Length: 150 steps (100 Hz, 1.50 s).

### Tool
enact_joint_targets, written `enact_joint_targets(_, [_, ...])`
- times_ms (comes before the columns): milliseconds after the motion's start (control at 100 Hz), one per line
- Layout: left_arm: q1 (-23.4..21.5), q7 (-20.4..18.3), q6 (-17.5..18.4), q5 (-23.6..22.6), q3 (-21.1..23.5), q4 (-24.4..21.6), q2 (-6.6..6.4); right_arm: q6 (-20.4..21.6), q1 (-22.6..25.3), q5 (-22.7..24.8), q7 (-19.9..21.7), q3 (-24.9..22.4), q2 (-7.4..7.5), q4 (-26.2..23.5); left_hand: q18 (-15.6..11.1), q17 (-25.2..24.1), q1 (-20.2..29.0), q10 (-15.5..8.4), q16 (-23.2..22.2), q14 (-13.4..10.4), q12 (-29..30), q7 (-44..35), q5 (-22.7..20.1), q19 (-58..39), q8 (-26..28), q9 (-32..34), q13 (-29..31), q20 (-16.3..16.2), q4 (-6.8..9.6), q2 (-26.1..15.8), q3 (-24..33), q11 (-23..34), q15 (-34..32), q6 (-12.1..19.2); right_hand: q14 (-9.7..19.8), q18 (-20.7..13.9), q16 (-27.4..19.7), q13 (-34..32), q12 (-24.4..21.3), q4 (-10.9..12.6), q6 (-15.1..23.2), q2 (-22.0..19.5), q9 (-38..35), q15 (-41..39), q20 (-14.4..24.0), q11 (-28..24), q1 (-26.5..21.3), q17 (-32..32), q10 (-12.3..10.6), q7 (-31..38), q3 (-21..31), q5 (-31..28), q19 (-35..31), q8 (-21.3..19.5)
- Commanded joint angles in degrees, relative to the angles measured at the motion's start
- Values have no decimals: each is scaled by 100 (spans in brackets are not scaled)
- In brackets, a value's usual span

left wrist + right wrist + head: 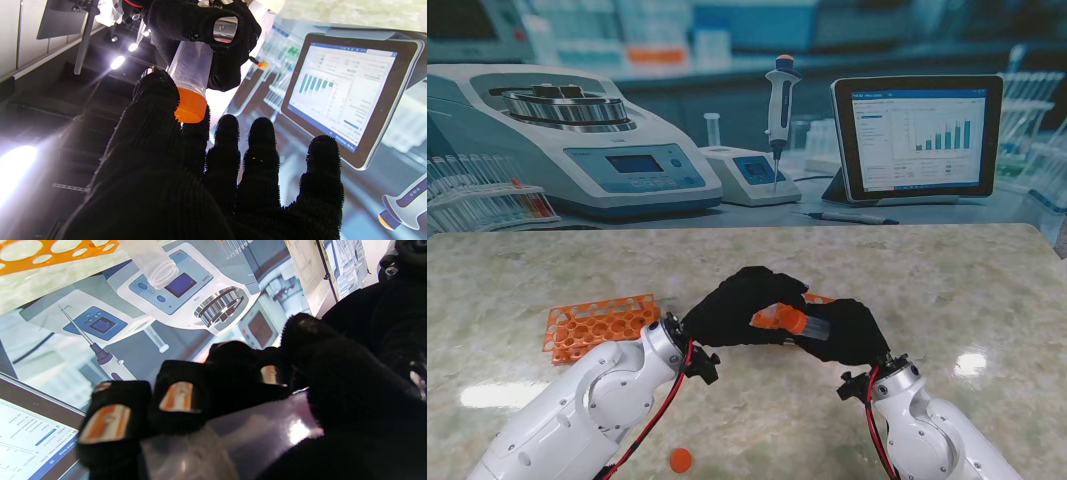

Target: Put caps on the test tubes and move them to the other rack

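Our right hand (842, 332) grips one tube (812, 325) lying level, its orange cap (779, 319) pointing left, pinched by left hand (739, 305) fingers (156, 96); one loose cap (681, 460) on surface (727, 265).

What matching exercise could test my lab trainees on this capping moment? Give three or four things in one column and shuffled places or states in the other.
Things:
1. test tube
2. orange cap
3. orange rack
4. loose cap

Places or states:
A. lying on the table near the robot's base
B. gripped in the right hand
C. on the tube's end, at the left hand fingers
D. lying on the table, left of both hands

Pairs: 1-B, 2-C, 3-D, 4-A
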<state>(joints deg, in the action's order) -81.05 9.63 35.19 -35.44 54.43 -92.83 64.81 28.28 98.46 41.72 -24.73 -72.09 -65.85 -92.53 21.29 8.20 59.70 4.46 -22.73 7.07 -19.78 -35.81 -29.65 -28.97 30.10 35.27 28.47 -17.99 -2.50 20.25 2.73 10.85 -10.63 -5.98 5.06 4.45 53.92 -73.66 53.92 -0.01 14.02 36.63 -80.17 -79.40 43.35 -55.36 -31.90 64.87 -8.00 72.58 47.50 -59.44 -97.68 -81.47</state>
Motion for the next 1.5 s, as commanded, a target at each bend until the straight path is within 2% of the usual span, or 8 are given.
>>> enact_joint_targets(0, [-1,-5,-29,-14,-22,7,28,24,38,-2,5,33,-37,-81,-25,12,1139,-178,-80,-141,-70,-1247,-469,-248,218,61,164,-7,324,-662,371,60,-44,617,413,-69,86,-206,87,-70,353,-175,-222,-335,-29,-8,-166,115,2,374,66,-86,-234,-159])
enact_joint_targets(360, [-49,91,-44,-31,24,-36,48,-21,13,5,-19,59,-40,-65,-21,4,1261,-165,-111,-141,-79,-1289,-451,-267,184,64,173,-18,336,-834,254,69,-57,597,413,-68,86,-206,86,-72,353,-178,-221,-335,-30,-3,-171,114,-7,374,62,-86,-232,-160])
enact_joint_targets(1040, [-74,450,-72,-18,-27,50,147,-56,-11,-5,-168,77,-72,-46,-16,19,1289,-163,-164,-130,-109,-1314,-447,-344,177,101,194,-75,388,-857,139,110,-97,619,409,-62,77,-205,93,-77,342,-220,-213,-315,-38,13,-173,110,-8,389,46,-48,-214,-176])
enact_joint_targets(1490, [-90,455,-106,87,-21,46,165,-45,-3,-19,-172,77,-75,-51,-21,8,1294,-167,-183,-132,-116,-1302,-429,-350,172,83,185,-86,391,-899,103,113,-103,608,415,-61,71,-206,101,-77,351,-232,-210,-298,-41,18,-173,109,-12,392,40,-45,-207,-183])
